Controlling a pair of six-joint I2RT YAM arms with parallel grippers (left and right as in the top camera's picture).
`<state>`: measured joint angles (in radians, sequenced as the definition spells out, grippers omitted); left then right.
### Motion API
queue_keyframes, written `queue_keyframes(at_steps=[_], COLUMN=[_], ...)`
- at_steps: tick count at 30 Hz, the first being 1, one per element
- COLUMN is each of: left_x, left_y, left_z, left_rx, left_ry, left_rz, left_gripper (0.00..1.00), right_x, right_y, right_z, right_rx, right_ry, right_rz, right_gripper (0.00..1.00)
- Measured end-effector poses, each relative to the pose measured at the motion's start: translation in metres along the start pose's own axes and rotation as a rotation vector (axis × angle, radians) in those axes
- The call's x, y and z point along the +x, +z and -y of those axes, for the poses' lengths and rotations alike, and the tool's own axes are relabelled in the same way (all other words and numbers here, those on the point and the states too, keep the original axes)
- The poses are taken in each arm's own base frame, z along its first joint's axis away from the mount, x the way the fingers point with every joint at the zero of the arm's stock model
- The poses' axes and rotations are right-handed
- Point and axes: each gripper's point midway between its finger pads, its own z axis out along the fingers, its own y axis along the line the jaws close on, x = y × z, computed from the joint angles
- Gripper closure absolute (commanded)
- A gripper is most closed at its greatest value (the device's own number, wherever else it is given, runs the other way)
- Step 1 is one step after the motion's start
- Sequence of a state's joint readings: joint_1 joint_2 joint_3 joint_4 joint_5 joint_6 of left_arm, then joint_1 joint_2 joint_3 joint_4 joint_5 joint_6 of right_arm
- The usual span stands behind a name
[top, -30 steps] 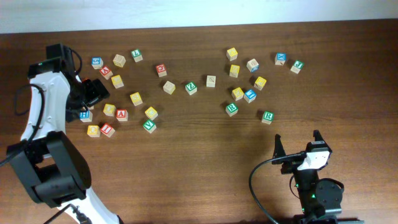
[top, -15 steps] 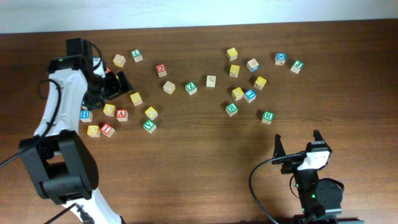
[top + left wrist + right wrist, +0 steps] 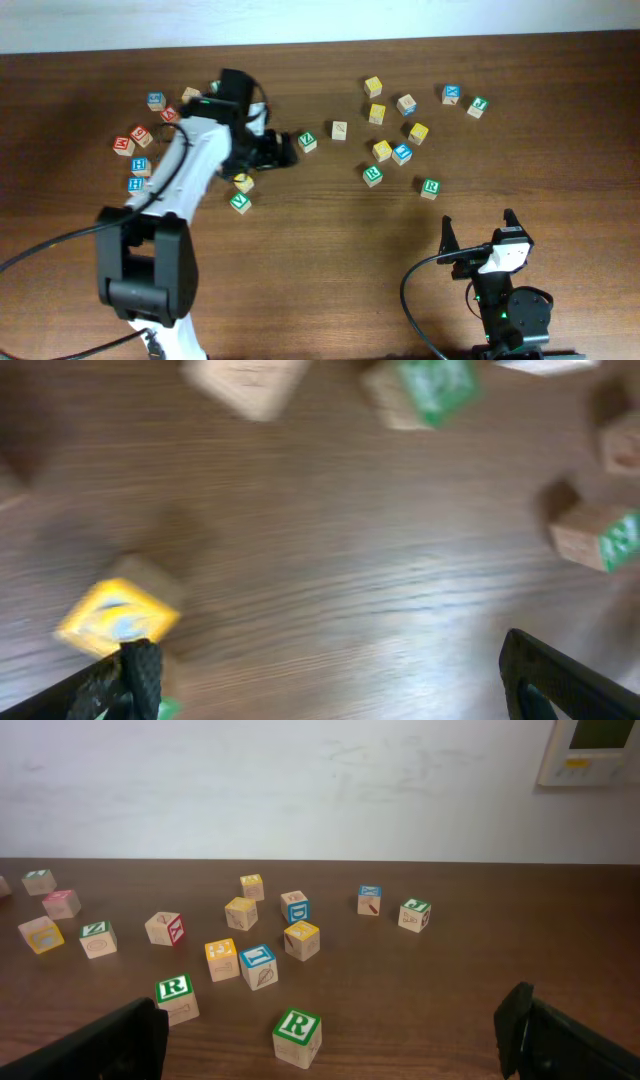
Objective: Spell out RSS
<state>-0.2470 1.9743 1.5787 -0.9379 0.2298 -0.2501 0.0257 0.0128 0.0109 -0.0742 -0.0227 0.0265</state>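
Note:
Two cubes with green R faces lie right of centre: one (image 3: 372, 175) (image 3: 175, 990), and one nearer the right arm (image 3: 430, 187) (image 3: 297, 1028). Several yellow cubes lie around them, such as one (image 3: 382, 150) and another (image 3: 418, 132); I cannot read an S on any. My left gripper (image 3: 283, 152) (image 3: 325, 685) is open and empty, low over the table beside a yellow cube (image 3: 243, 182) (image 3: 118, 618); the view is blurred. My right gripper (image 3: 477, 235) (image 3: 330, 1060) is open and empty near the front edge, in front of the nearer R cube.
Red and blue cubes (image 3: 139, 165) lie scattered at the far left. A green cube (image 3: 307, 142) and a cream cube (image 3: 340, 130) lie just right of the left gripper. More cubes (image 3: 452, 95) sit at the back right. The left arm (image 3: 190, 170) hides some cubes.
The left arm has swung from the far left edge rightward across the left cluster to the centre. Several cubes there have shifted or are now hidden. The right arm has not moved.

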Motion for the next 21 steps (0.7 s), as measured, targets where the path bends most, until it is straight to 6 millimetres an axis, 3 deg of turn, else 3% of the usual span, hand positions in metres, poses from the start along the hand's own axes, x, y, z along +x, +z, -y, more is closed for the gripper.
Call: queue_keyframes(at_steps=[12,15,21], left_x=[0.014,0.012,-0.004], left_y=[0.018,0.019,0.016], left_z=[0.128,0.147,0.161], left_rx=[0.133,0.161,0.161], left_ry=[0.042,0.009,-0.118], left_rz=[0.083,0.118,0.219], left_gripper=[0.01,0.01,0.01], right_x=[0.0,0.0,0.0], right_y=[0.0,0.0,0.0], right_z=[0.0,0.0,0.0], right_rx=[0.001,0.001,0.0], right_ry=[0.0,0.0,0.0], right_rz=[0.0,0.0,0.0], right_gripper=[0.02,0.02,0.02])
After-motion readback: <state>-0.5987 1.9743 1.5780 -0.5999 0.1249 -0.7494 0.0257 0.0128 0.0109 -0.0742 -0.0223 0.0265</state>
